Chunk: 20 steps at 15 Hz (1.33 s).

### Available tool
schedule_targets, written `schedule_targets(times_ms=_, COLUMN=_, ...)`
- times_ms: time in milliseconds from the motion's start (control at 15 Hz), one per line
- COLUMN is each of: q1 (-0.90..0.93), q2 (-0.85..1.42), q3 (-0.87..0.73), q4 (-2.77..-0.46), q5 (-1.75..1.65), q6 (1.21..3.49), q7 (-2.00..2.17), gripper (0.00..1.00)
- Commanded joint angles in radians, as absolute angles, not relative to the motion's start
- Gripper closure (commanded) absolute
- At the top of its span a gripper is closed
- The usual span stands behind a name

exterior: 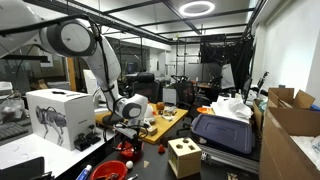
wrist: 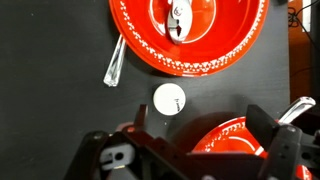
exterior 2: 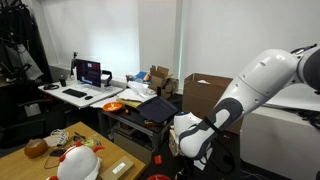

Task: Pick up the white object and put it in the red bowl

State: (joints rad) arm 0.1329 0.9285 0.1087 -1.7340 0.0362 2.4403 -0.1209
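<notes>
In the wrist view the white object (wrist: pixel 168 98), a small ball, lies on the dark surface. It is just beyond my left fingertip and apart from it. My gripper (wrist: pixel 200 118) is open and empty. A glossy red bowl (wrist: pixel 225 140) lies below it between the fingers, partly hidden by the gripper body. In an exterior view the gripper (exterior: pixel 125 140) hangs low over the dark table, with the red bowl (exterior: pixel 112 172) near the front edge. In an exterior view only the arm and wrist (exterior 2: pixel 195 135) show.
A wider red dish (wrist: pixel 215 45) with a dotted rim lies beyond the white object and holds a metal piece (wrist: pixel 178 18). A spoon (wrist: pixel 115 62) lies at its left. A wooden cube with holes (exterior: pixel 183 158) stands nearby. An orange bowl (exterior 2: pixel 113 106) sits on a far desk.
</notes>
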Motion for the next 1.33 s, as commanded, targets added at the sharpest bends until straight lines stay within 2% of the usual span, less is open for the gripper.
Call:
schedule_targets(times_ms=0, q1=0.16, q2=0.944, q3=0.094, q4=-1.749, q5=0.024, q6=2.496, q7=-0.04, gripper=0.0)
schedule_targets(times_ms=1267, q1=0.21, q2=0.999, q3=0.042, q4=-1.769, q5=0.013, q6=2.643, q7=0.071, gripper=0.0)
